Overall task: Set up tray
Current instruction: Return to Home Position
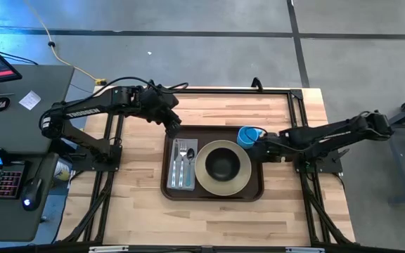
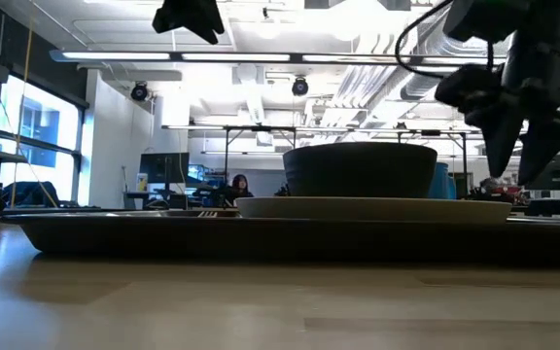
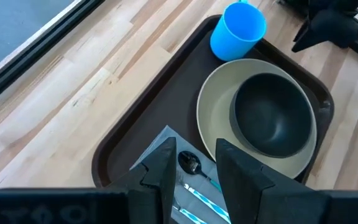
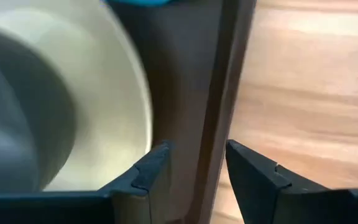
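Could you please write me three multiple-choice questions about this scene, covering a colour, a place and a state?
1. What colour is the cup?
A. red
B. blue
C. green

2. Where is the bowl?
A. on the plate
B. under the plate
C. in the cup

3. How is the left gripper?
A. shut on the cup
B. shut on the bowl
C. open, empty

Answers:
1 B: the cup is plainly blue.
2 A: the bowl sits in the plate's middle.
3 C: its fingers stand apart with nothing between them.

Dark brown tray (image 1: 255, 191) flat, mid-table
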Action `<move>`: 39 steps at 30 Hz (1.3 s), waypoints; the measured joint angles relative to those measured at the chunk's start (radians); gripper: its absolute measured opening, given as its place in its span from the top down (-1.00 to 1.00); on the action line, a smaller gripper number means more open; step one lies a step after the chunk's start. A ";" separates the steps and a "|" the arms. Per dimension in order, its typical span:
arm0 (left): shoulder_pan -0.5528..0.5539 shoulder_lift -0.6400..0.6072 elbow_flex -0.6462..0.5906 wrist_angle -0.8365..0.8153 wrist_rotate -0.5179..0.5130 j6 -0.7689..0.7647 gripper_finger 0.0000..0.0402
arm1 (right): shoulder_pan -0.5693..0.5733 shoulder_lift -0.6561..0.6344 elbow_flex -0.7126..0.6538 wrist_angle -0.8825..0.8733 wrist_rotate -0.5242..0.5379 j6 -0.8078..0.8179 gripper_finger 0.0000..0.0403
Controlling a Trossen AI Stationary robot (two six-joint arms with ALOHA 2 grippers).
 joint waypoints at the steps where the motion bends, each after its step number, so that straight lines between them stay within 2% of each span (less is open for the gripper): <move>1: 0.000 -0.004 0.000 -0.003 0.005 0.000 0.28 | 0.008 -0.014 0.000 0.000 -0.006 -0.004 0.29; 9: 0.000 -0.078 -0.006 0.011 -0.017 0.010 0.28 | 0.096 -0.170 0.000 0.002 0.010 -0.012 0.24; 13: 0.000 -0.150 -0.059 0.117 -0.011 0.059 0.30 | 0.159 -0.272 0.000 0.072 0.107 -0.040 0.26; 15: 0.000 -0.200 -0.110 0.207 0.029 0.065 0.34 | 0.188 -0.327 0.000 0.124 0.170 -0.058 0.28; 18: 0.000 -0.280 -0.210 0.341 0.087 0.060 0.43 | 0.223 -0.409 0.001 0.206 0.263 -0.109 0.32; 22: 0.000 -0.398 -0.374 0.498 0.123 -0.006 0.61 | 0.250 -0.502 0.002 0.218 0.402 -0.147 0.40; 25: 0.000 -0.487 -0.514 0.602 0.126 -0.092 0.76 | 0.256 -0.551 0.002 0.215 0.480 -0.173 0.51; 28: 0.000 -0.576 -0.656 0.701 0.131 -0.178 0.88 | 0.256 -0.588 0.002 0.191 0.514 -0.197 0.68; 32: 0.000 -0.683 -0.840 0.815 0.149 -0.285 0.89 | 0.256 -0.612 0.002 0.115 0.521 -0.206 0.95; 39: -0.041 -0.807 -1.116 1.032 0.163 -0.490 0.73 | 0.256 -0.601 0.002 0.106 0.552 -0.228 0.99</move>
